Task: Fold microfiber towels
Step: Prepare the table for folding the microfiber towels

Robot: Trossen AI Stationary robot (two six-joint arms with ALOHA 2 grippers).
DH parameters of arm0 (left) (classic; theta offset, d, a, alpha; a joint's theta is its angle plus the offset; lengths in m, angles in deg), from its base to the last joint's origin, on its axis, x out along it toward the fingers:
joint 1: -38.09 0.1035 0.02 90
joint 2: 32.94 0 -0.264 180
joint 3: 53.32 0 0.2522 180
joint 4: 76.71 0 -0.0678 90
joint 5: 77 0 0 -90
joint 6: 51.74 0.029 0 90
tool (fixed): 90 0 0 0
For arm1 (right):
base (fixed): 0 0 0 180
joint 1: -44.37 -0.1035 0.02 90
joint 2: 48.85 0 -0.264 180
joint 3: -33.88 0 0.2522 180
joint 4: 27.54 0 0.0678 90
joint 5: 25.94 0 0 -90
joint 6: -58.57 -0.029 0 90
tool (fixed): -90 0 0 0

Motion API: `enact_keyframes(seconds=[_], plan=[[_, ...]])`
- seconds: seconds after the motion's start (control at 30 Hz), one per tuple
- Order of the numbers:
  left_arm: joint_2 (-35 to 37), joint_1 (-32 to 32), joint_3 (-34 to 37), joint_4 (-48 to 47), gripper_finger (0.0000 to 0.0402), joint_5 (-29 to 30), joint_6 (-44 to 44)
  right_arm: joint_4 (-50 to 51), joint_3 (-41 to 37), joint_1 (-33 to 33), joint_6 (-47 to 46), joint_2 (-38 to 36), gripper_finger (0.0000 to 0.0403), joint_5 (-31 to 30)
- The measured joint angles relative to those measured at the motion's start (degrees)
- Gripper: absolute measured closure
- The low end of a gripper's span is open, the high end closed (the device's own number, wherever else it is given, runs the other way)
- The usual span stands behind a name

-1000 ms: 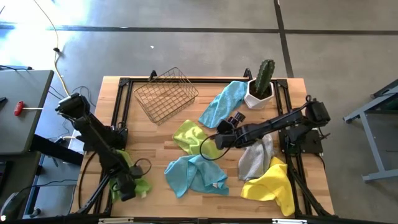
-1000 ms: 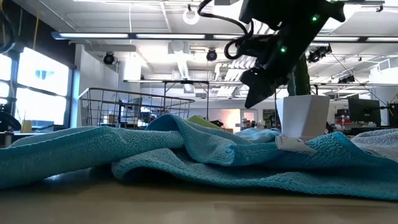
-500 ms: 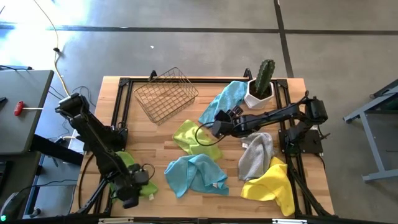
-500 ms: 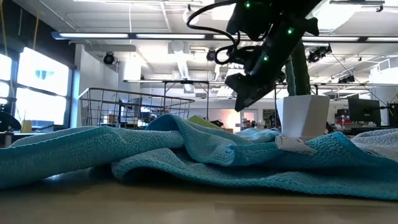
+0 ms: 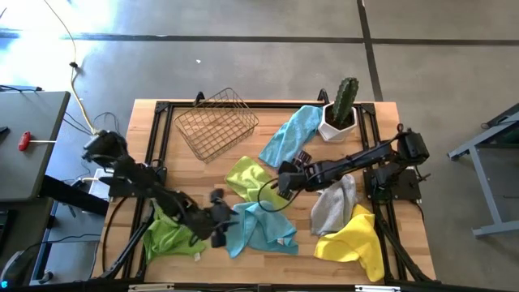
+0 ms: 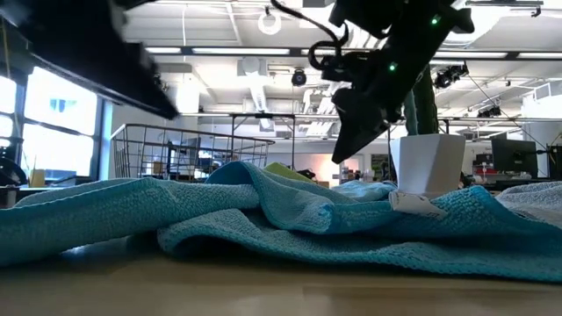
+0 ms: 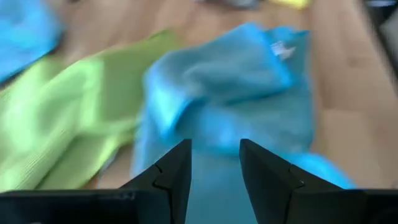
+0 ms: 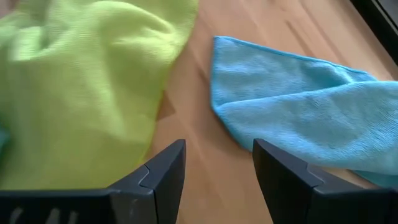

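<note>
Surface: wooden slats inside a black frame carried every item; grey concrete floor lay around it.
Left tool: the left tool hung low at 7 o'clock of the surface, fingers spread with nothing between them, at the edge of the near light blue towel. Judged purpose: lined up to take that edge.
Right tool: the right tool hovered near centre, fingers parted and empty, over the bare wood between the centre lime green towel and the far light blue towel. Judged purpose: poised between two candidates, neither touched.
Towels, front: a second lime green towel lay crumpled at 8 o'clock, just beside the left tool; the near light blue one was bunched at 6 o'clock.
Towels, right: the grey towel sat at 4 o'clock, touching the yellow towel at 5 o'clock.
Other items: a wire basket lay tilted at 11 o'clock; a potted cactus stood at 1 o'clock, touching the far light blue towel.
Task state: all six towels were rumpled; folding appeared not yet achieved on any.
</note>
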Motion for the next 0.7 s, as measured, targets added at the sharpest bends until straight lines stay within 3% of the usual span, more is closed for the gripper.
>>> enact_keyframes(seconds=[0.1, 0.23, 0.33, 0.47, 0.7], plan=[[-5.0, 2.5, 0.0, 9.8, 0.0275, -5.1, 7.2, -0.1, 0.0, -1.1, -0.1, 0.0, 0.0221, 0.0], [-9.0, 4.8, 0.0, 16.3, 0.0275, -4.8, 11.6, -0.5, 0.0, -1.7, -0.1, 0.0, 0.0221, 0.0], [-11.2, 6.3, 0.0, 16.1, 0.0275, -4.6, 11.1, -0.5, 0.0, -1.8, -0.1, 0.0, 0.0221, 0.0], [-13.7, 6.8, 0.0, 15.0, 0.0275, -9.1, 8.1, -0.5, 0.0, -1.8, -0.1, 0.0, 0.0221, 0.0], [-12.8, 3.4, -0.4, 2.0, 0.0275, -14.9, 0.5, -0.4, 0.0, -1.8, 0.0, 0.0, 0.0221, 0.0]])
